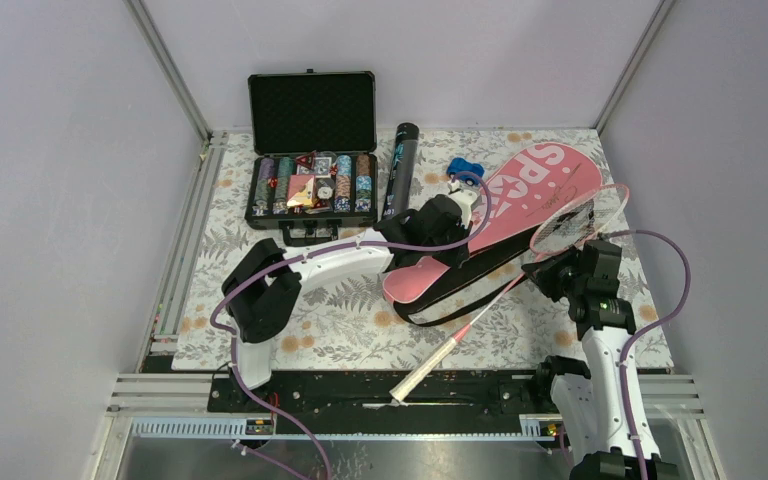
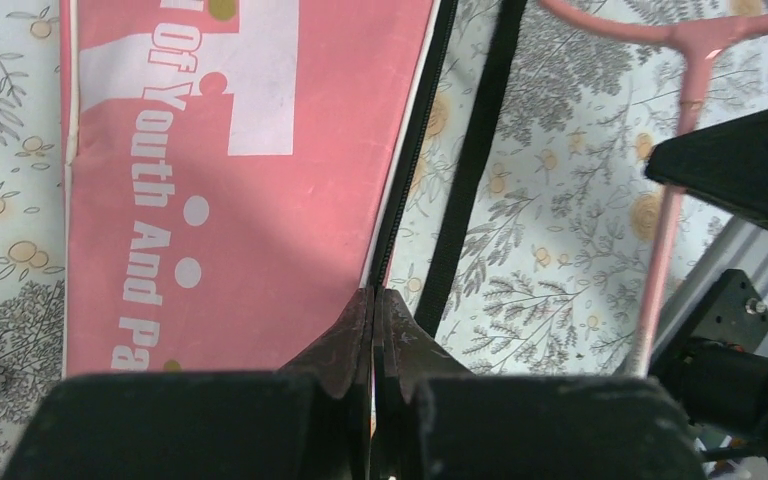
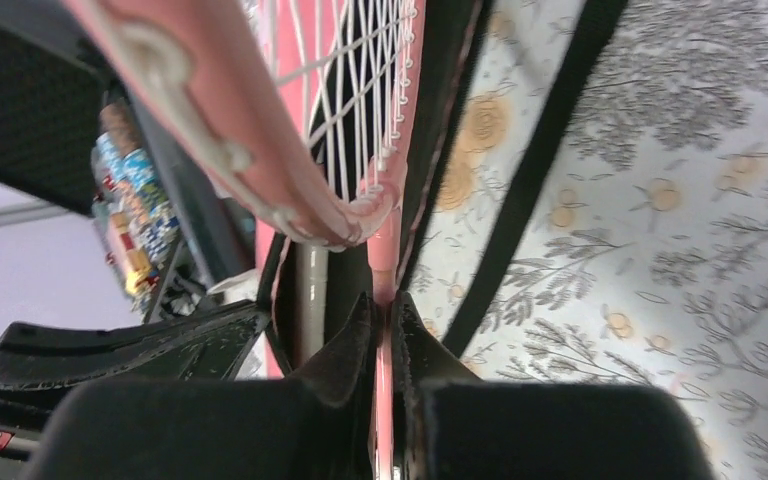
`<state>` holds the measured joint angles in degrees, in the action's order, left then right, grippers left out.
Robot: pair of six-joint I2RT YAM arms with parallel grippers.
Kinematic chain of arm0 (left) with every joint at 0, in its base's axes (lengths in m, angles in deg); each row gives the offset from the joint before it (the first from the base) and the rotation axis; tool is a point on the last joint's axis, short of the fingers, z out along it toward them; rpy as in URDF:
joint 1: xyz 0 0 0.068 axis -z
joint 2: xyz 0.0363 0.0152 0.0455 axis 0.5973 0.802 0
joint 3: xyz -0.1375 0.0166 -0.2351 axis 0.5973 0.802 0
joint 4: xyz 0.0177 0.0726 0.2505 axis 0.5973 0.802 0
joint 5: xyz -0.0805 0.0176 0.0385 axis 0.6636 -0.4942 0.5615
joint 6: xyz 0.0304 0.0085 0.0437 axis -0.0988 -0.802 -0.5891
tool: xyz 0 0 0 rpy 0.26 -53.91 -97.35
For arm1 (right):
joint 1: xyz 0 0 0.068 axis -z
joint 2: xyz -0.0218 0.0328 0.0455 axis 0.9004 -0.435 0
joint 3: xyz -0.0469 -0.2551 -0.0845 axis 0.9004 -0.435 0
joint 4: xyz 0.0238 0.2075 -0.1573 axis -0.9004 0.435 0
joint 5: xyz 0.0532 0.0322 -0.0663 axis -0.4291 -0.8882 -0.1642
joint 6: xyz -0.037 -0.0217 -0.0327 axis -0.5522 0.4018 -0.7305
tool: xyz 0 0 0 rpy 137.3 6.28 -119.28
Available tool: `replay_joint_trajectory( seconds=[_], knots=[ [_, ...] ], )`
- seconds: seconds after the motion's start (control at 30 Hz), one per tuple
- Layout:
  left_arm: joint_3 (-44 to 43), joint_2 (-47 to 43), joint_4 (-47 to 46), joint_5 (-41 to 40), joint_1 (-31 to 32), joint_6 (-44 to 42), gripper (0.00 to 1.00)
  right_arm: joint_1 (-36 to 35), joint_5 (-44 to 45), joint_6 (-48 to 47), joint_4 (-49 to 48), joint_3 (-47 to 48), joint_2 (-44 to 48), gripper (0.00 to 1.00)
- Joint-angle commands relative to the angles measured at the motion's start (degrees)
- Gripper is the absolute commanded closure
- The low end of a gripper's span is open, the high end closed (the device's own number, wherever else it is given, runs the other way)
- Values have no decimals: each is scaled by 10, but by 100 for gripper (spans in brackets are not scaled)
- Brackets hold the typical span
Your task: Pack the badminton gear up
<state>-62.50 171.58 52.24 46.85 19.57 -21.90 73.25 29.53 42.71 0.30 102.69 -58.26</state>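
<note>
The top view is bright and even, with soft light from above. The arms (image 1: pixel 330 262) drop only pale shadows on the flowered table (image 1: pixel 222 225). Both wrist views are dimmer. Their black fingers (image 2: pixel 345 345) look dark and fuzzy at the bottom. In the right wrist view the pink racket (image 3: pixel 210 120) is very close and blurry, and the chips (image 3: pixel 135 205) far behind are blurry too

The racket cover (image 2: pixel 210 200) is pink cloth with a smooth, faintly shiny coat and flat white print. Its strap (image 2: pixel 470 170) is matt black webbing. The racket (image 3: pixel 240 120) has a glossy pink painted frame, strung with thin white cord. My left fingers (image 2: pixel 345 345) are black plastic — dull, scuffed grey at the tips. The table cover (image 2: pixel 560 230) is a matt flower-printed sheet — cloth or vinyl, I cannot tell.
</note>
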Motion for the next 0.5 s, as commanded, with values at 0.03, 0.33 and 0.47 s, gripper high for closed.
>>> replay_joint_trajectory(
  seconds=[0.03, 0.33, 0.47],
  knots=[
    [-20, -41, -61, 37, 2, 15, 100, 9, -116, 26, -90, -33, 4, 100],
    [-18, -51, -60, 32, 2, 48, 100, 22, -51, 11, -53, -50, 37, 100],
    [-16, -58, -63, 31, 1, 59, 100, 26, -20, 5, -37, -47, 42, 100]
  ],
)
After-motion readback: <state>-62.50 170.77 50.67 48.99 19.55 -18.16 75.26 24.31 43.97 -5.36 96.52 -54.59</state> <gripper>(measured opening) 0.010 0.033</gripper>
